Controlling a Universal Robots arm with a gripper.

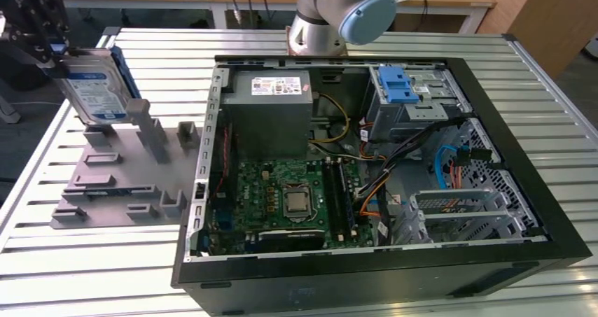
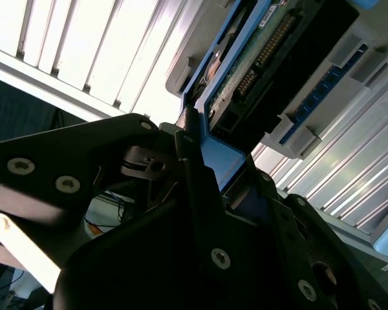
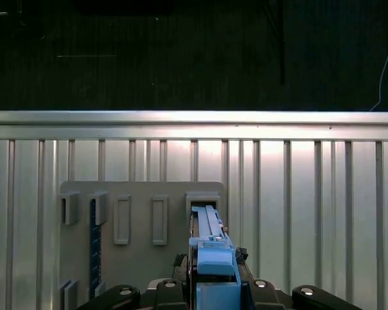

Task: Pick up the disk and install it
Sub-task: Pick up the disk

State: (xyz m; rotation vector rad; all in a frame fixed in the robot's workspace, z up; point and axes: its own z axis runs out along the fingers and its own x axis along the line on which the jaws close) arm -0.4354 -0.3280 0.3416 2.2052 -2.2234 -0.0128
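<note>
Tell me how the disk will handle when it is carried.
The disk looks like a rigid metal slab, so it likely won't flex. It is probably heavy for its size; gripped at its top edge alone by the gripper, it might pivot. Its blue bracket looks plastic, so it may give slightly.

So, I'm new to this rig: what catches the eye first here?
The open computer case, its boards and cables bared, takes up the middle of the slatted table. At the exterior view's left, the black gripper is shut on the disk, held upright at a grey holder.
</note>
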